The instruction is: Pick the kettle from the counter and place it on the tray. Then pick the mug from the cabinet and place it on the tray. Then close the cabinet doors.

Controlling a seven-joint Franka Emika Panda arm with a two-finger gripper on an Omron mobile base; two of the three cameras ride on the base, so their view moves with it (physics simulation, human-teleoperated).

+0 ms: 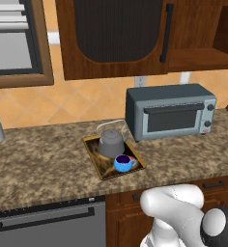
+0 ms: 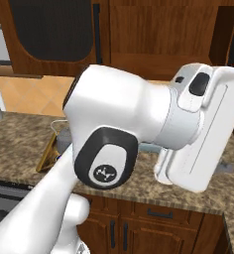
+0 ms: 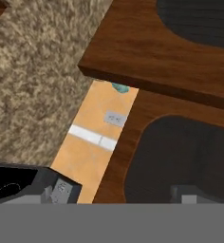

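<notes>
Reddish-brown wood is what the hand faces, which suits the 1 step left: the kettle [image 1: 111, 142] and the mug [image 1: 123, 164] already sit side by side on the tray [image 1: 103, 170], which lies on the counter [image 1: 38, 159] just left of a grey toaster oven [image 1: 169, 113]. The gripper [image 3: 117, 191] is spread about as wide as it goes, and nothing lies between its 2 fingertips [image 3: 46, 191]. In the left base view the cabinet [image 1: 203, 55] shows its bare shelf on the right. The left door [image 1: 116, 29] appears to lie flat against the front, with its black bar handle [image 1: 168, 34] upright at its right edge. In the hand view, which is rolled well off level, a second door [image 3: 147, 52] stands across the top, nearer the camera than the orange wall tiles [image 3: 92, 137] it overlaps. I take this for the right door, swung out into the room. Its lower edge runs slanted across that view above the fingertips, so the door lies ahead of the hand, not beside it. My judgement is that the coming move turns on getting behind this panel's outer face, near its free edge, and pushing it back toward the shelf. Whether the left door is fully shut, I cannot tell.
</notes>
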